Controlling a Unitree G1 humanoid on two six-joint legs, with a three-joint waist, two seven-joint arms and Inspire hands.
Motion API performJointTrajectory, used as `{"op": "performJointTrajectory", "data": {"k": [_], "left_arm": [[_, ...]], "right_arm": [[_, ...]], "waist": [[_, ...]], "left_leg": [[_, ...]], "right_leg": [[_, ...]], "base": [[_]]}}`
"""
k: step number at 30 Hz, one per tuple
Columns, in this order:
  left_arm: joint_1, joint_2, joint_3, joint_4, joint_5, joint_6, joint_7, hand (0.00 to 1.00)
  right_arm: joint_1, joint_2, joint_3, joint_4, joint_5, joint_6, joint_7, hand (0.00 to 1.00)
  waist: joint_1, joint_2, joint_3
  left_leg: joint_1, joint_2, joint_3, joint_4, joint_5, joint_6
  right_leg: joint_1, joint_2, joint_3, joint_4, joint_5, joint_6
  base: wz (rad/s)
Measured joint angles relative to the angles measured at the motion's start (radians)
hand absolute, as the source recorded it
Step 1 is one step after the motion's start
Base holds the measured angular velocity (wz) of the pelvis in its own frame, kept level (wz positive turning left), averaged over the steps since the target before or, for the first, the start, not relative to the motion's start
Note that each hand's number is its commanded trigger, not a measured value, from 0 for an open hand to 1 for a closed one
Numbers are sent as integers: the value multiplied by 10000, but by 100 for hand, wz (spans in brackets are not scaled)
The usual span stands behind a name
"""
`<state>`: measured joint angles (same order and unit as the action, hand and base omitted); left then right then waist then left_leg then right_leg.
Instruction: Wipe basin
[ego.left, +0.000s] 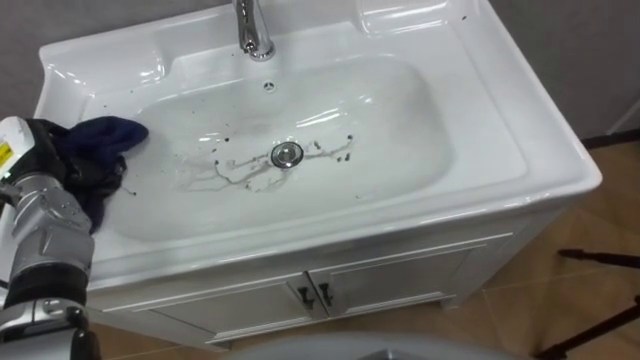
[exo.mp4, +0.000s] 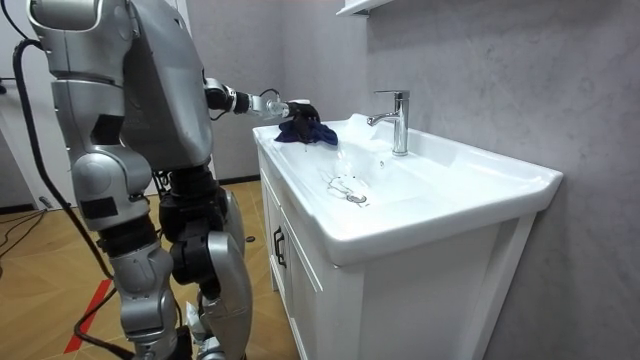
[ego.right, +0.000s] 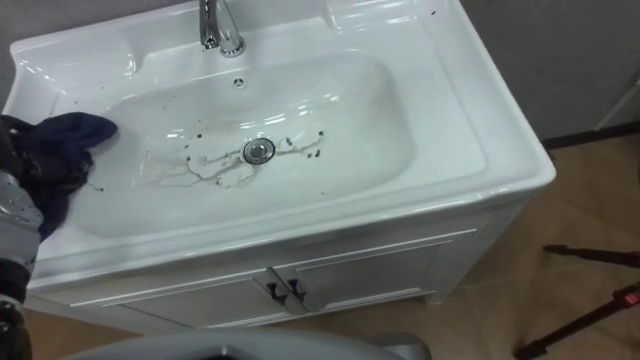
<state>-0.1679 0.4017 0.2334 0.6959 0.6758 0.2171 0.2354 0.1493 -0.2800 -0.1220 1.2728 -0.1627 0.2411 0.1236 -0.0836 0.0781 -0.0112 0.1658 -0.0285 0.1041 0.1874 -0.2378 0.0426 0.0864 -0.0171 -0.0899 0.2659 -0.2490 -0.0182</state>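
Left eye view: cloth (ego.left: 105, 140), dark blue, bunched and clutched in my left hand (ego.left: 35, 150), nine o'clock on basin (ego.left: 545, 160) rim. Judged soft, light, limp; best gripped mid-bunch so no tail drags. Grime (ego.left: 235, 172) around drain (ego.left: 287, 153), centre.

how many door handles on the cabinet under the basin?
2. Left dark door handle and right dark door handle, side by side where the white cabinet doors meet. None seem hidden.

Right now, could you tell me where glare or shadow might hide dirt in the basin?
Left eye view: white reflections streak the basin behind the drain, dirt specks readable; right eye view: the same; room view: even light, sheen on the faucet.
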Motion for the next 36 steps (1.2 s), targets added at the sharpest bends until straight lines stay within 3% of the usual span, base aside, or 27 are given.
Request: {"op": "performJointTrajectory", "data": {"k": [8, 13, 16, 19, 22, 27, 30, 36], "left_arm": [[71, -216, -24, -614, -184, 193, 6, 100], [548, -657, -459, -2338, -190, 203, -120, 100], [668, -771, -792, -3076, -193, 195, -118, 100], [698, -774, -1183, -3844, -187, 193, -95, 100], [744, -774, -1484, -4903, -185, 87, -6, 100], [744, -778, -1622, -5913, -166, -414, 205, 100], [746, -779, -1700, -5970, -167, -428, 237, 100], [782, -776, -1913, -5947, -46, -403, 210, 100]], "right_arm": [[15, 28, 97, -316, 7, -146, -35, 0], [29, 58, 520, -253, 1, -464, -13, 0], [-19, 95, 637, -274, -7, -466, 7, 0], [-10, 92, 636, -296, -49, -522, -68, 0], [-33, 107, 722, -235, -53, -569, -123, 0], [-171, 146, 1283, -67, -45, -738, -113, 0], [-247, 145, 1544, 129, 14, -794, -107, 0], [-288, 141, 1608, 148, 46, -870, 139, 0]], "waist": [[0, -14, -18], [50, -139, -21], [56, -281, 91], [-33, -361, 131], [-3, -277, 166], [-4, -81, 135], [32, 2, 121], [17, -32, 226]], "left_leg": [[-223, -7, -140, 95, -1, 0], [-559, -7, -356, 276, -1, 0], [-605, 0, -437, 353, -4, -4], [-697, 9, -552, 364, -9, -7], [-708, 16, -560, 376, -32, -3], [-703, 6, -523, 396, -27, -4], [-693, 3, -518, 435, -27, -5], [-663, 3, -551, 431, -26, -6]], "right_leg": [[-244, -22, -59, 208, -56, 2], [-491, -155, -218, 369, -105, 1], [-510, -135, -238, 445, -131, -23], [-525, -87, -373, 395, -119, -40], [-537, -90, -376, 400, -119, -40], [-494, -114, -427, 393, -119, -40], [-466, -107, -422, 386, -120, -41], [-352, -163, -489, 256, -128, -47]], "base": [[5], [14], [4], [13], [1], [-1], [0], [6]]}}
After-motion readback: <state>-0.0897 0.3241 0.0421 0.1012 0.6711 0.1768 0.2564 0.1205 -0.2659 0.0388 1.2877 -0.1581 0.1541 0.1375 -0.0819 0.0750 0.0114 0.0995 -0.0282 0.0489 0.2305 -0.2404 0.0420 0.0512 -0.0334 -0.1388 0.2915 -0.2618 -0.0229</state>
